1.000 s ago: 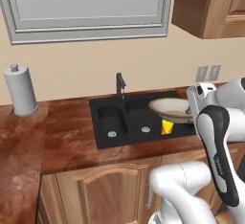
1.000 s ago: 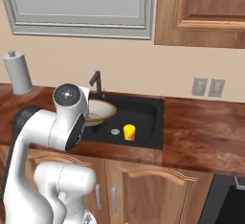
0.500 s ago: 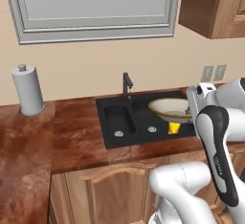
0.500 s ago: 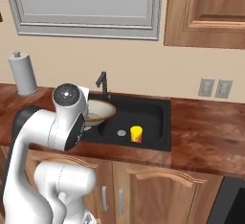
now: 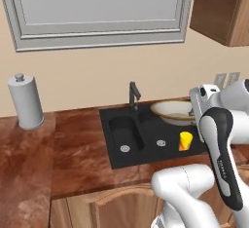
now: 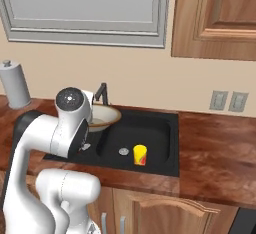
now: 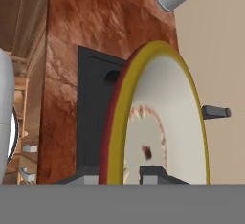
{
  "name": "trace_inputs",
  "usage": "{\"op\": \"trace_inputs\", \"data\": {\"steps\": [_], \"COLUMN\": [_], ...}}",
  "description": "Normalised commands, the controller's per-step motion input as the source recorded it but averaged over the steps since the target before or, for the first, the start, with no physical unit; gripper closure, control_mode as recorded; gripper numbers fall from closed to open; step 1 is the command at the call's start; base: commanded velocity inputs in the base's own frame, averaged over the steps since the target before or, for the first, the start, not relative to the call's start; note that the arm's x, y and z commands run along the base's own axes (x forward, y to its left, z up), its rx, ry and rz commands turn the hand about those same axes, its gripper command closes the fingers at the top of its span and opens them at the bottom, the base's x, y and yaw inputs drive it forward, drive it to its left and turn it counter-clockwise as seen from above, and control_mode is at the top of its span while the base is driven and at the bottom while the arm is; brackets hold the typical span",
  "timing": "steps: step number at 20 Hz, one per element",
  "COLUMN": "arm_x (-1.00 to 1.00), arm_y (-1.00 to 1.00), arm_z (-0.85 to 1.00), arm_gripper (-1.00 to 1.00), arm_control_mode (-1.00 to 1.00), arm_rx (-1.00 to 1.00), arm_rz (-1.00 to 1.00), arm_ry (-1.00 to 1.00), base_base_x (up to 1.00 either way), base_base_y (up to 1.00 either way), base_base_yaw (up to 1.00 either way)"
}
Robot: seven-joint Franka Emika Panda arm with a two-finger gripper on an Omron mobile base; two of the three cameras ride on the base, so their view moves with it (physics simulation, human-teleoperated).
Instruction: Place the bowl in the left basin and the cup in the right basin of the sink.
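Gripper (image 7: pixel 130 173) pinches the rim of the shallow cream-white bowl with tan rim (image 5: pixel 173 112); jaws nearly closed on the thin edge, one pad (image 7: pixel 154 172) inside. We see the bowl held above the matte black double-basin sink (image 5: pixel 116 154): left of it sits the narrower left basin (image 5: pixel 124 133), under it the wider right basin (image 6: pixel 165 130), where the small yellow tapered cup (image 5: pixel 185 141) already stands. We judge the bowl rigid, light, glossy and slippery, breakable; a rim pinch lets it swing, so move gently.

Both base views look forward and down from behind the arm, sharing the sink (image 5: pixel 146 134) (image 6: pixel 145 138). Hand view sits very close to the bowl (image 7: pixel 162 122), apparently rolled sideways.
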Motion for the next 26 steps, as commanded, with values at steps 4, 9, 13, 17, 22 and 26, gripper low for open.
{"op": "trace_inputs", "data": {"steps": [4,9,13,17,22,26], "arm_x": [0.00,0.00,0.00,0.08,0.01,0.06], "arm_y": [0.00,0.00,0.00,0.14,0.49,0.66], "arm_z": [0.00,0.00,0.00,0.00,-0.01,-0.10], "arm_gripper": [1.00,1.00,1.00,1.00,1.00,1.00], "arm_control_mode": [1.00,1.00,1.00,-1.00,-1.00,-1.00], "arm_rx": [0.00,0.00,0.00,0.00,0.00,0.00], "arm_rz": [0.00,0.00,0.00,0.00,0.00,0.03], "arm_ry": [0.00,0.00,0.00,0.00,0.00,0.00], "base_base_x": [0.38,0.19,0.18,0.04,0.00,0.00], "base_base_y": [0.11,0.14,0.16,0.06,0.00,0.00], "base_base_yaw": [0.00,0.00,0.00,0.00,0.00,0.00]}}
